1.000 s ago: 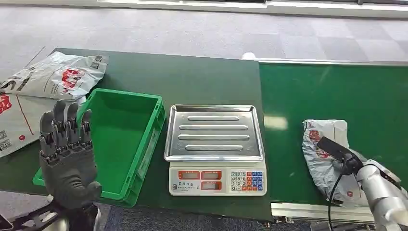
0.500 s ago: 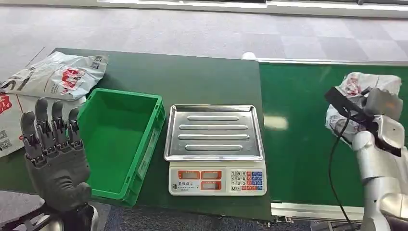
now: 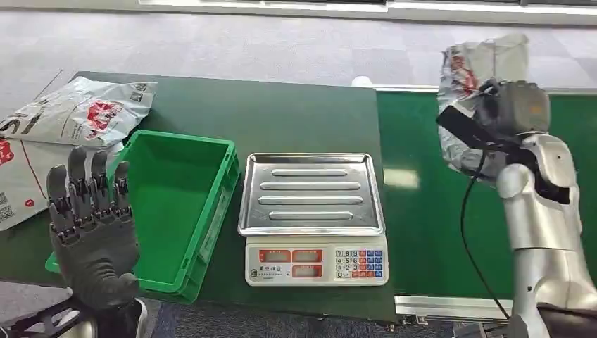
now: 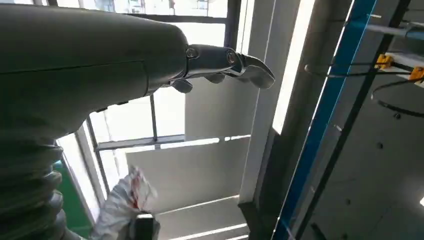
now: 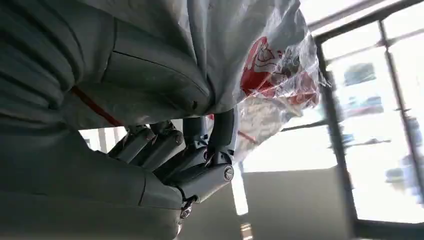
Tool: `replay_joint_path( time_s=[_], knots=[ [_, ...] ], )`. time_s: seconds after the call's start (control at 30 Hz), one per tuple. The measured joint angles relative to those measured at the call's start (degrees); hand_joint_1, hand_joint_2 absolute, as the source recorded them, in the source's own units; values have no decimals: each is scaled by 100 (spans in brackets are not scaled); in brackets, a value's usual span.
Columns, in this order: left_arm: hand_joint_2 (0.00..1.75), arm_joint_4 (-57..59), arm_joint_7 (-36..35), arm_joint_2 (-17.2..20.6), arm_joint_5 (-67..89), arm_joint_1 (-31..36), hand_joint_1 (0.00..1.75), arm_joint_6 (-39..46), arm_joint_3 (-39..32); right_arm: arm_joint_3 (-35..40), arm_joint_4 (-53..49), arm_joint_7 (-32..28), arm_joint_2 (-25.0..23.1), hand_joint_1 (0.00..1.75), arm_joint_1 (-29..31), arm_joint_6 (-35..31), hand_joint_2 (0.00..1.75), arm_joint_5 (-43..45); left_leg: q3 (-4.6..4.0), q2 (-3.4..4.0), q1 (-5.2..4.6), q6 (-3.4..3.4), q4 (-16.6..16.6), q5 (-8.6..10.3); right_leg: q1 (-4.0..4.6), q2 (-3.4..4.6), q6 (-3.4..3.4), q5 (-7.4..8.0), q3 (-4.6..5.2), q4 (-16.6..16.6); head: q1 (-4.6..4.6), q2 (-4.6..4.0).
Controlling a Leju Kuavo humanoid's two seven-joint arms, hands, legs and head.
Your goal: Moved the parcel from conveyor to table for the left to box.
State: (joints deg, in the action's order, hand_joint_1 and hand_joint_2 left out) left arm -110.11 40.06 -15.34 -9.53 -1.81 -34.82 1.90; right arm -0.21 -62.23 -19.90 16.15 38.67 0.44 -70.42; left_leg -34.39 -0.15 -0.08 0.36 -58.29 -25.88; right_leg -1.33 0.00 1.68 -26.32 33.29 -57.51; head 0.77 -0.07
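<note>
Slippage is threatening: the right hand [image 3: 517,105] is gripping the parcel [image 3: 479,70] aloft at two o'clock by loose film, while the left hand [image 3: 91,225] is hovering released.

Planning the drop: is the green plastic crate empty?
Empty: the green plastic crate shows only bare floor inside in the head view.

A silver-trayed weighing scale [image 3: 312,211] sits at the table's [image 3: 281,113] near edge, close to its right edge. At the far left corner lies a white plastic mailer bag [image 3: 81,109] with red print; another bag [image 3: 21,183] lies along the left edge, nearer the front.
</note>
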Motion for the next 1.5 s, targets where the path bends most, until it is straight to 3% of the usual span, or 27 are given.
replay_joint_path(
  time_s=[0.3, 0.57, 0.6, 0.63, 0.73, 0.77, 0.93, 1.03, 1.13, 1.23, 1.37, 1.43, 1.5],
  knots=[
    [175, 354, -4, 20, -9, 246, 0, 72, 244, 2300, 475, -579, -1425, 175, 111, 373, 175, 464, -4, 9, 30, -30, 1, 18, 30, 6, -25, 11, 16, -3, 2, 0],
    [175, 511, -2, 37, -59, 418, 0, 260, 295, 3298, 1052, -511, -2067, 175, 383, 353, 175, 721, -8, 5, 29, -31, -1, 19, 29, 0, -30, 15, 18, -2, 2, 0],
    [175, 522, -2, 37, -68, 424, 0, 260, 295, 3352, 1088, -511, -2095, 7, 400, 353, 175, 743, -9, 5, 29, -31, -1, 19, 28, 0, -30, 15, 18, -2, 2, 0],
    [175, 527, -2, 39, -79, 425, 0, 260, 295, 3393, 1119, -511, -2113, 0, 419, 353, 175, 765, -9, 4, 28, -31, -1, 19, 28, 0, -30, 15, 17, -2, 2, 0],
    [175, 529, 0, 42, -103, 424, 0, 260, 295, 3501, 1200, -425, -2139, 0, 468, 303, 175, 857, -9, 5, 28, -31, -2, 19, 28, 0, -30, 17, 17, -2, 2, 0],
    [175, 529, 0, 42, -103, 424, 0, 262, 295, 3527, 1220, -371, -2148, 0, 478, 243, 0, 917, -9, 5, 28, -31, -2, 19, 28, 0, -30, 17, 17, -2, 2, 0],
    [175, 522, 4, 44, -103, 422, 0, 262, 291, 3584, 1266, -229, -2148, 0, 610, 144, 0, 1073, -8, 6, 29, -33, -2, 20, 29, 1, -32, 18, 18, -2, 2, 0],
    [175, 492, 4, 46, -70, 416, 0, 262, 286, 3579, 1113, 7, -2078, 0, 661, -330, 0, 1282, -7, 4, 29, -34, -2, 22, 29, 0, -32, 18, 19, -2, 2, 0],
    [175, 437, 4, 46, -28, 409, 0, 300, 280, 3369, 473, 195, -1905, 0, 637, -714, 0, 1495, -11, 3, 28, -34, -3, 22, 28, 0, -32, 18, 20, -2, 2, 0],
    [175, 385, 4, 48, -4, 403, 0, 332, 273, 3129, -209, 285, -1739, 0, 612, -649, 0, 1665, -11, 4, 27, -34, -4, 21, 27, 1, -31, 18, 21, 0, 2, 0],
    [175, 317, 7, 46, 160, 393, 0, 475, 243, 2718, -1155, 75, -1625, 0, 430, -925, 0, 2144, -11, 0, 27, -34, -5, 21, 28, -4, -31, 18, 25, 1, 2, 0],
    [175, 299, 4, 102, 1032, 442, 0, 1329, 262, 2309, -1823, -60, -1573, 0, 204, -1054, 0, 2362, -8, -5, 28, -34, -6, 21, 28, -9, -31, 17, 25, 5, 4, 0],
    [175, 387, -42, 287, 2584, 648, 0, 2838, 416, 1900, -2418, -244, -1556, 0, -156, -1131, 0, 2380, -12, -15, 29, -34, -5, 21, 30, -19, -32, 16, 17, 3, 2, 0]
  ],
)
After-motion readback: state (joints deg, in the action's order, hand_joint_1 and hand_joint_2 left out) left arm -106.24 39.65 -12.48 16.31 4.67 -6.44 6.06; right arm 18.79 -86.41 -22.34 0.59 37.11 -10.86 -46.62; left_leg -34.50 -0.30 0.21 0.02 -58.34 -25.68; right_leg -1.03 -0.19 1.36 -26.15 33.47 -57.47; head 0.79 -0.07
